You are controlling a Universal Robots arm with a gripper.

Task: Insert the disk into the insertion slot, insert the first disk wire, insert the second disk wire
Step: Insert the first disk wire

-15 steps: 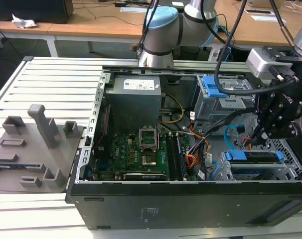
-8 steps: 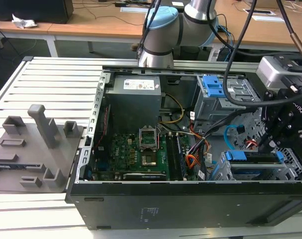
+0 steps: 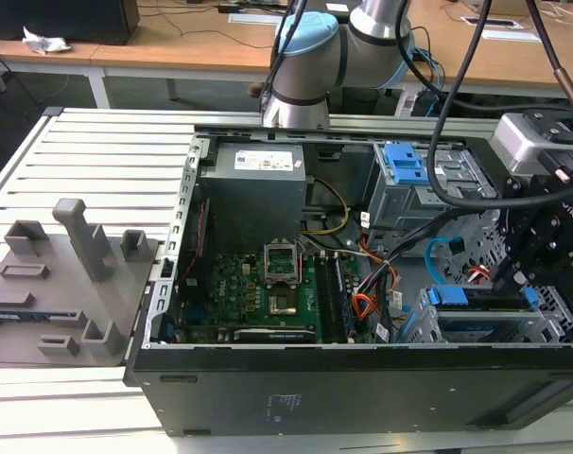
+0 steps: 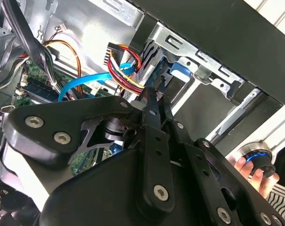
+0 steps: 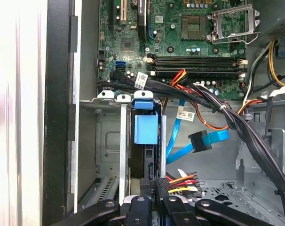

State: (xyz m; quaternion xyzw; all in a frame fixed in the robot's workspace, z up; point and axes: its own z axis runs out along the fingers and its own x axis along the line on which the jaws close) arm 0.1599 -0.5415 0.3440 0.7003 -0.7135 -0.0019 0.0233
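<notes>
The disk (image 5: 145, 162) stands edge-on in the insertion slot (image 5: 109, 141), a grey metal cage, with its blue carrier tab (image 5: 146, 128) at the mouth. In the exterior view its blue carrier (image 3: 476, 297) shows in the cage at the case's right end. My gripper (image 5: 153, 186) is at the disk's end, with its fingers close together around the end of the first disk wire (image 5: 181, 181), a red and yellow bundle. That bundle (image 4: 126, 70) runs down to the gripper (image 4: 157, 96); its plug is hidden. The second disk wire (image 5: 199, 141), light blue with a black plug, hangs loose beside the cage.
The open case holds the motherboard (image 3: 258, 293), a power supply (image 3: 253, 184) and a taller cage with a blue latch (image 3: 405, 165). Thick black cable bundles (image 5: 217, 103) cross above the cage. A person's hand (image 4: 248, 170) holds a blue-ringed black object outside the case. Grey fixtures (image 3: 74, 274) lie left.
</notes>
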